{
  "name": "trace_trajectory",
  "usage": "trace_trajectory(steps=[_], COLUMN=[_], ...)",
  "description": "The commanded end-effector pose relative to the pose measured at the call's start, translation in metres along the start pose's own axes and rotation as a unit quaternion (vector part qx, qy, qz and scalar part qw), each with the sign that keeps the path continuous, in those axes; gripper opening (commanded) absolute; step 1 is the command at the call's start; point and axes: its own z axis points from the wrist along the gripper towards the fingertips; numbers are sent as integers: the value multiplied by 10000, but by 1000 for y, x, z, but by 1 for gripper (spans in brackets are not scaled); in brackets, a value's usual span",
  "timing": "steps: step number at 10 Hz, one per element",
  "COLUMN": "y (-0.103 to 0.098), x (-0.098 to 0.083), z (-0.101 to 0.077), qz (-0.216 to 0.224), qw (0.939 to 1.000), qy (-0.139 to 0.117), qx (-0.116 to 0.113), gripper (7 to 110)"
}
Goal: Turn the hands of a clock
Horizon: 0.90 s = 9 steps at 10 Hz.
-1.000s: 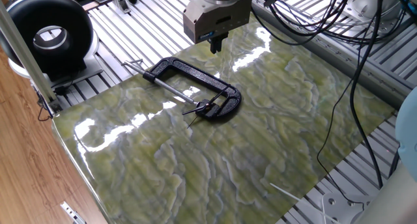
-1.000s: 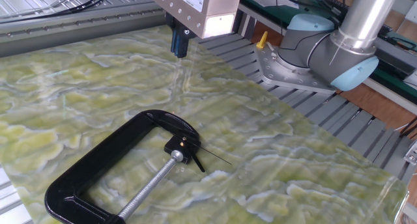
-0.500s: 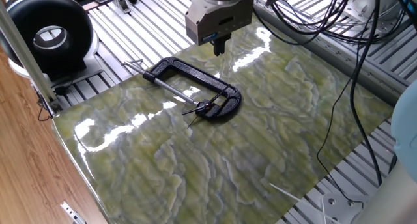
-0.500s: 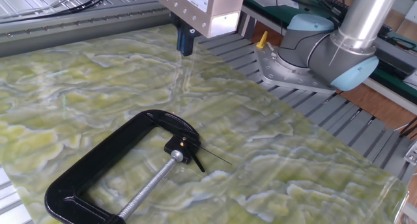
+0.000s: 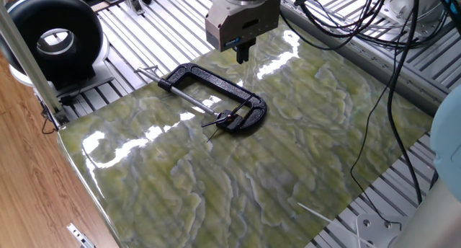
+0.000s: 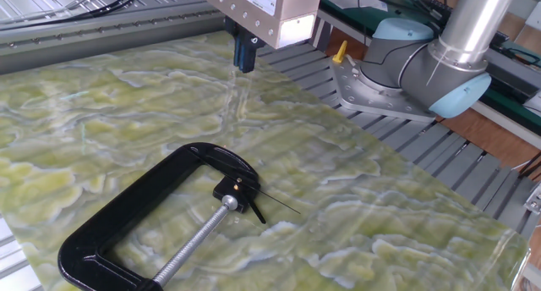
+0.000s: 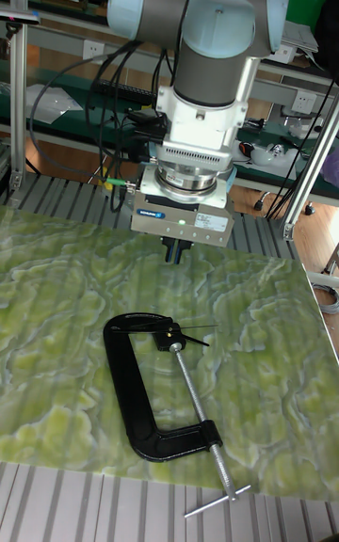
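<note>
Since a second ago the claw (image 5: 243, 53) has drifted a little sideways along the far edge of the surface (image 5: 288, 154), edging nearer the clamp's line; nothing on the surface has shifted. The claw hangs well above the marbled sheet with its two dark fingers pressed together and nothing between them.

The clock (image 6: 239, 189) sits pinched in the jaw of the black C-clamp (image 6: 127, 219), between the curved frame and the tip of the silver screw rod (image 6: 190, 249). Its hands (image 6: 269, 203) fan out from the hub, low over the surface, one long and very thin, another shorter and thicker.

The risks lie in the descent. The hands are fine needles, so a claw that comes down on top of one rather than beside it would likely bend it. The hub is close against the clamp's frame, so an approach from that side could strike the clamp and drag the whole assembly. A push applied too near the hub may slip off the needle. The glare on the glossy sheet also makes the thinnest needle hard to pick out.
</note>
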Motion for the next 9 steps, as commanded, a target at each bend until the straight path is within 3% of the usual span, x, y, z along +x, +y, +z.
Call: trace_trajectory(steps=[1, 4, 7, 9], y=[12, -10, -22, -25], x=[-20, -38, -64, -79], z=[-2, 7, 49, 71], qz=[-119, -284, -432, -515], qw=[9988, 9979, 9964, 9952], qy=[-402, -576, -714, -828], qx=[-248, 80, 144, -61], gripper=[7, 7, 7, 7])
